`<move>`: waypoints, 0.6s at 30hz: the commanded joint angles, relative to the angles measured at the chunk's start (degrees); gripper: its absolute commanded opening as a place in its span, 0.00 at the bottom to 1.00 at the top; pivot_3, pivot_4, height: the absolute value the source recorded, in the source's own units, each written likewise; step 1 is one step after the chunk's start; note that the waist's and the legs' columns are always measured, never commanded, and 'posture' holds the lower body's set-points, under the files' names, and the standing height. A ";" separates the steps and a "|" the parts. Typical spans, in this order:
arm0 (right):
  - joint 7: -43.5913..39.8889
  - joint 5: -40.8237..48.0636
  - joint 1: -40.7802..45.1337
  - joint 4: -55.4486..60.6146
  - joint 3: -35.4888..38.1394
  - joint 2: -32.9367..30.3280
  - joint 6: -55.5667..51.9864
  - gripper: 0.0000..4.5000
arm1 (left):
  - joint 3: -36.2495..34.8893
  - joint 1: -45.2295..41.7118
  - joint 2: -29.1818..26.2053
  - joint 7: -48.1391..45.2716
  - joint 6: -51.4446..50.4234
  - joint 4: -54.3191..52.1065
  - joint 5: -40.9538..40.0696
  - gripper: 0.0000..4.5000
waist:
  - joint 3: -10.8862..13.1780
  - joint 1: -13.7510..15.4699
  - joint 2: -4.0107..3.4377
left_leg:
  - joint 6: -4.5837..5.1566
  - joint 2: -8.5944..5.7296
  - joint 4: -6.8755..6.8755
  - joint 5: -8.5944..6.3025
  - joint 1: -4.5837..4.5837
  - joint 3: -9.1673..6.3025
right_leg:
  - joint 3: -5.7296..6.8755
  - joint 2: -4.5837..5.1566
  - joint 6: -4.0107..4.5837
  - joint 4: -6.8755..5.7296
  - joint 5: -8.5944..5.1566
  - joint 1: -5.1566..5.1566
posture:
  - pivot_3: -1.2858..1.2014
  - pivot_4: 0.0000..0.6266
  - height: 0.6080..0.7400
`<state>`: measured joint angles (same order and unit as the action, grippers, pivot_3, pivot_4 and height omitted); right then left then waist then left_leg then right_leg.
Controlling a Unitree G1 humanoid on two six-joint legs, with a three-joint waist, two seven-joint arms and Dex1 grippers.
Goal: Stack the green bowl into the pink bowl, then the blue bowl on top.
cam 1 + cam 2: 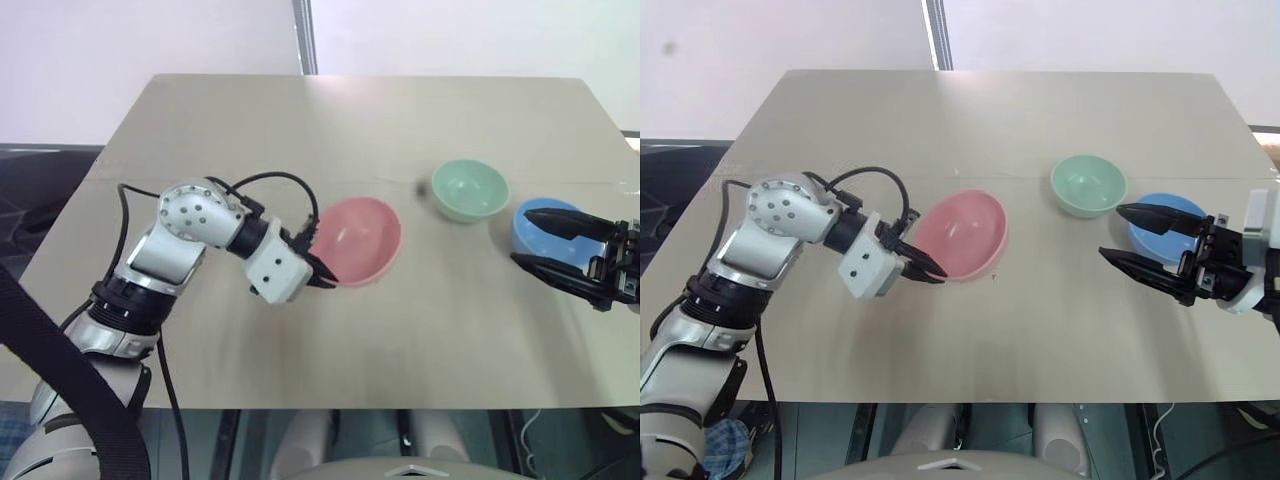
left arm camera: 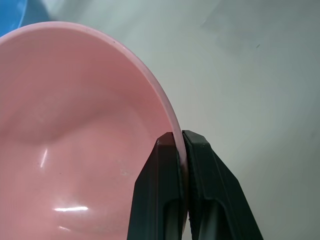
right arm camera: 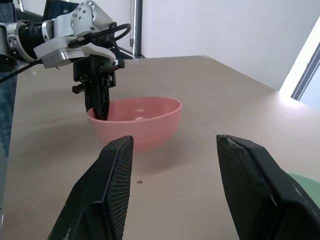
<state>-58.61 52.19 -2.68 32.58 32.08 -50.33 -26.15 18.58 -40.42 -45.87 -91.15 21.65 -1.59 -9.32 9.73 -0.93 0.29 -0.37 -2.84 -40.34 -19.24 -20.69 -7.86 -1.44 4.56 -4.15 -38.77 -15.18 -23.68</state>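
A beige table [image 1: 300, 130] (faint seam across it) before a white wall [image 1: 150, 35]

pink bowl [image 1: 362, 238] — salmon, green bowl [image 1: 470, 189] — mint, blue bowl [image 1: 537, 228]

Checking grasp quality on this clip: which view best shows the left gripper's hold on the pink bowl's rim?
The left wrist view: the two black fingers pinch the pink bowl at its rim, one inside, one outside. The eye views show the left gripper at the bowl's near-left edge, contact hidden. The right wrist view shows it from afar.
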 commanded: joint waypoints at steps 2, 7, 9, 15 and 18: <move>-0.19 0.11 0.71 0.62 0.88 -0.71 0.69 0.65 | -0.26 -0.91 0.22 -1.28 2.40 -1.69 -2.10 0.08 | 0.00 0.01 0.00 | 0.00 0.00 0.00 0.00 0.01 0.03 | 0.00 0.00 0.00 0.00 0.00 0.00 | 0.52 0.24 1.00; -0.25 0.14 0.52 0.70 1.25 -0.79 0.68 0.65 | -0.62 -1.81 0.61 0.40 4.73 1.46 0.57 0.49 | 0.00 0.05 0.00 | 0.00 0.00 0.00 0.00 0.01 0.04 | 0.00 0.00 0.00 0.01 0.00 0.01 | 0.52 0.24 1.00; -0.29 0.10 0.46 0.68 1.26 -0.76 0.70 0.65 | -0.83 -2.38 1.43 0.73 6.26 2.81 0.53 0.70 | 0.00 0.09 0.00 | 0.00 0.00 0.00 0.00 0.02 0.06 | 0.00 0.00 0.00 0.00 0.00 0.03 | 0.52 0.24 1.00; -0.41 0.06 0.83 0.48 0.91 -0.77 0.81 0.65 | -2.64 -3.51 1.35 2.36 3.90 4.98 -0.58 0.80 | 0.01 0.05 0.01 | 0.00 0.00 -0.01 0.00 0.02 0.05 | 0.01 0.00 0.00 0.02 0.00 0.04 | 0.52 0.24 1.00; -0.55 0.04 0.91 0.42 0.88 -0.79 0.84 0.65 | -5.49 -4.57 1.04 3.77 -3.66 5.20 -4.67 0.80 | 0.01 0.01 0.01 | 0.01 0.00 -0.01 0.00 0.03 0.05 | 0.01 -0.01 0.00 0.01 0.00 0.04 | 0.52 0.24 1.00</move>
<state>-58.88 52.07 -2.59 32.52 32.07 -50.34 -26.15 16.77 -42.96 -43.82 -88.99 21.66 4.02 -10.95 9.74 -0.93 0.30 -0.36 -2.84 -40.35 -19.24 -20.66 -7.82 -1.42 4.55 -4.16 -38.77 -15.18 -23.64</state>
